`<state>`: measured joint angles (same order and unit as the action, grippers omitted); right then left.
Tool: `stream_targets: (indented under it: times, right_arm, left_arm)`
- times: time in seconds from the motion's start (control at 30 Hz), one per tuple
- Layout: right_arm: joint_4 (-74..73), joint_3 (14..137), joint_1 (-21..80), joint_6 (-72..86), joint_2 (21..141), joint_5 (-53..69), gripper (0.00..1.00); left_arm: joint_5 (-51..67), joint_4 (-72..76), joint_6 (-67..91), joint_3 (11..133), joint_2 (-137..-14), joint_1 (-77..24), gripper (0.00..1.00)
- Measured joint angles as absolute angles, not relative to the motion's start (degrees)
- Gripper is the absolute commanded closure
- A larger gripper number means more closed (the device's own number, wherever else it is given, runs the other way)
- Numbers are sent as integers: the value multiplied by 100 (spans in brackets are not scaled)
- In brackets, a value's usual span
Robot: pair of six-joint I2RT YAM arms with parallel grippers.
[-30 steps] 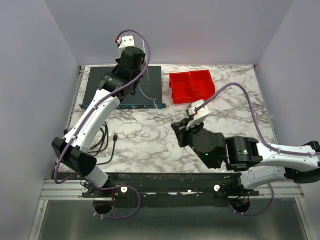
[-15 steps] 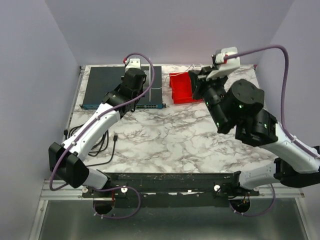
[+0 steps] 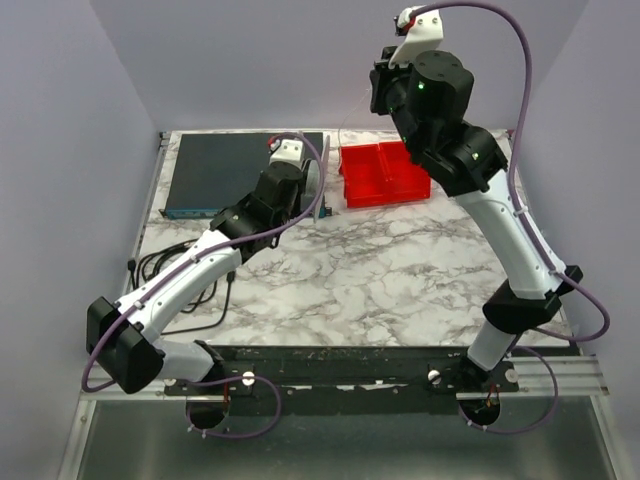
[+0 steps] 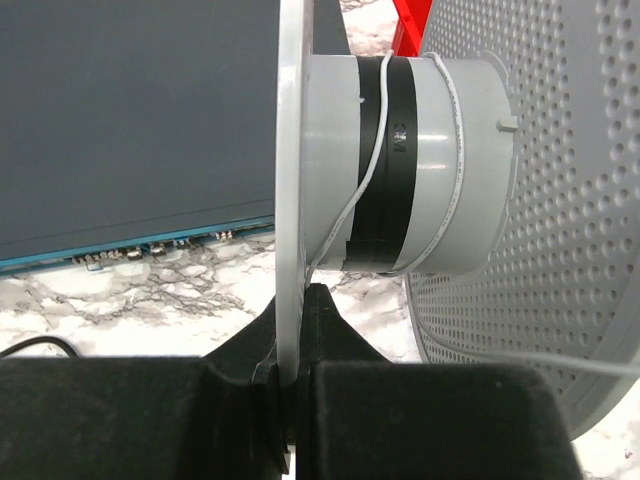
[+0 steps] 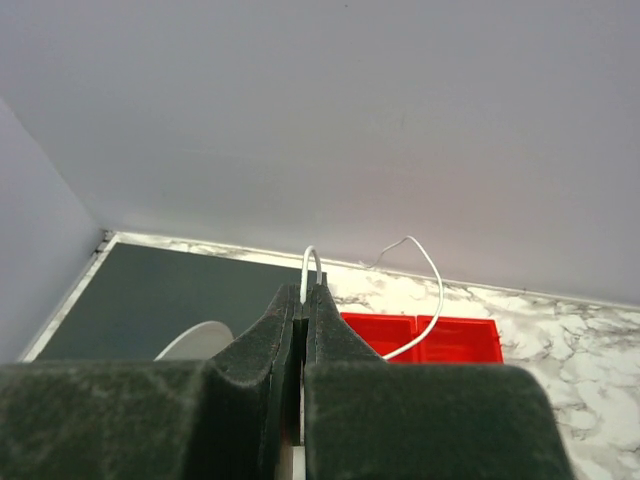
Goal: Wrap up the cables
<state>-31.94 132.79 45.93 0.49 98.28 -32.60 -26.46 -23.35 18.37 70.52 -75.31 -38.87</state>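
My left gripper is shut on the thin white flange of a grey spool, holding it near the dark box's right end. In the left wrist view the jaws pinch that flange edge-on. The white cable runs round the hub over a black tape band, and a perforated flange fills the right. My right gripper is raised high above the red bins. In the right wrist view it is shut on the cable, whose loose tail curls right.
A flat dark grey box lies at the back left. A red two-compartment bin sits at the back centre. Thicker black cords lie at the table's left edge. Lilac walls close in on three sides.
My right arm swung from above the middle of the table up and back to high above the red bins. My left arm brought the spool rightward and nearer, off the box.
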Motion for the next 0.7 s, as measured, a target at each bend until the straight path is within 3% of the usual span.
stream_targets:
  times: [0.7]
  right_arm:
    - [-3315,13622,2421,1184,10759,-1208,99]
  left_arm:
    - [-2604,-2563,1365,6751,-7098,-4665,100]
